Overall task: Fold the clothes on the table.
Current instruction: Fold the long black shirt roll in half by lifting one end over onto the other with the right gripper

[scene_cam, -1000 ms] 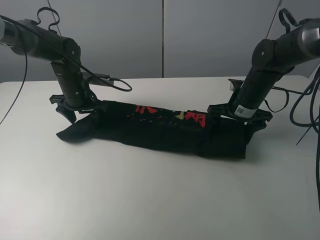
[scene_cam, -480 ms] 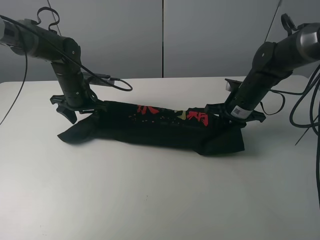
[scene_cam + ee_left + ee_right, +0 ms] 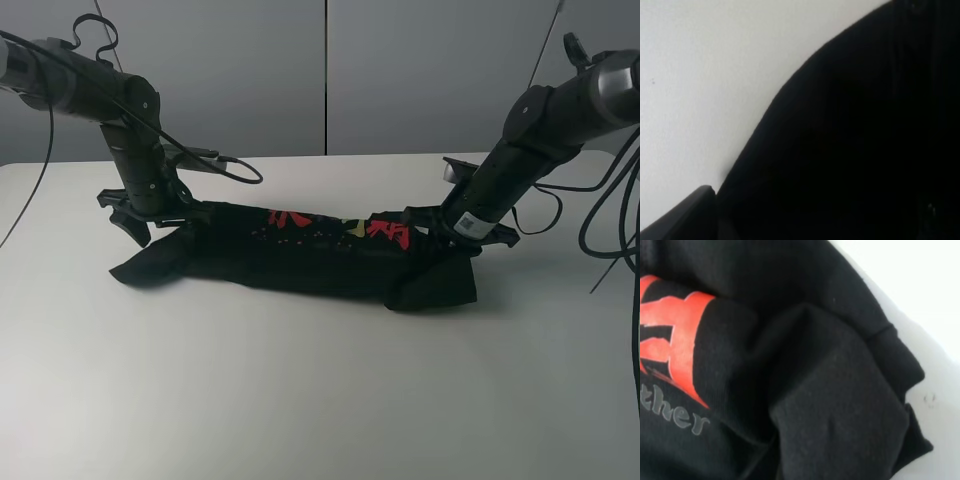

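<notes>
Two ends of the T-shirt [image 3: 300, 255], lying banded on the table [image 3: 300, 400], are met by the left gripper [image 3: 158, 215] and right gripper [image 3: 455, 232]; the left jaws are open, but closure of the right jaws cannot be told. Leftward travel of the right gripper alone is advised.

Left pincer [image 3: 158, 220], right pincer [image 3: 441, 240], both low.

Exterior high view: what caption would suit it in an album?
Left gripper and right gripper at opposite ends of a black printed T-shirt, a long band on a white table.
</notes>
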You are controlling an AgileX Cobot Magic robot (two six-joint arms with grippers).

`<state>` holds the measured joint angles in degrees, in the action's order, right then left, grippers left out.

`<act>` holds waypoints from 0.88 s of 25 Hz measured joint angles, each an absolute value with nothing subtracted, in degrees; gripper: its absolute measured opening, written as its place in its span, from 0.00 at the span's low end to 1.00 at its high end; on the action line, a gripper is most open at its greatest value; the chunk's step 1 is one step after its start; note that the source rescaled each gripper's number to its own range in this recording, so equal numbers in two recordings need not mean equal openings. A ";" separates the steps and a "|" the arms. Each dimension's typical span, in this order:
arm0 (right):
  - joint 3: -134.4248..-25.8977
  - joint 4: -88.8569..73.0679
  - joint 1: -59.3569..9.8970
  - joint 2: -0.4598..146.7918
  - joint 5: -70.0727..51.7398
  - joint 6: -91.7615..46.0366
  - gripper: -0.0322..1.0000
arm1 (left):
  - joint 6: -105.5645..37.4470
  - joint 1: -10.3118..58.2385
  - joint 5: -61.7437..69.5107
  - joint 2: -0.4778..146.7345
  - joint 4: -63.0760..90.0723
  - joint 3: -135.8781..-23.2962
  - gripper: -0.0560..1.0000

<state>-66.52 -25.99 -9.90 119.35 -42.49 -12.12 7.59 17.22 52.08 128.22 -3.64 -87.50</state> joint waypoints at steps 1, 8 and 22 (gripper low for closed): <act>-66.36 -25.99 -9.90 118.75 -43.30 -12.26 0.18 | 7.59 17.22 52.08 128.22 -3.64 -87.50 0.99; -66.02 -25.99 -10.10 110.27 -46.92 -12.59 0.18 | 7.48 17.22 52.19 128.22 -3.64 -87.50 0.99; -71.68 -47.16 -10.22 106.33 -55.92 -24.49 0.18 | 7.48 17.22 52.19 128.22 -3.64 -87.50 0.99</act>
<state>-71.68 -47.16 -10.22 106.33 -55.92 -24.49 7.48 17.22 52.19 128.22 -3.64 -87.50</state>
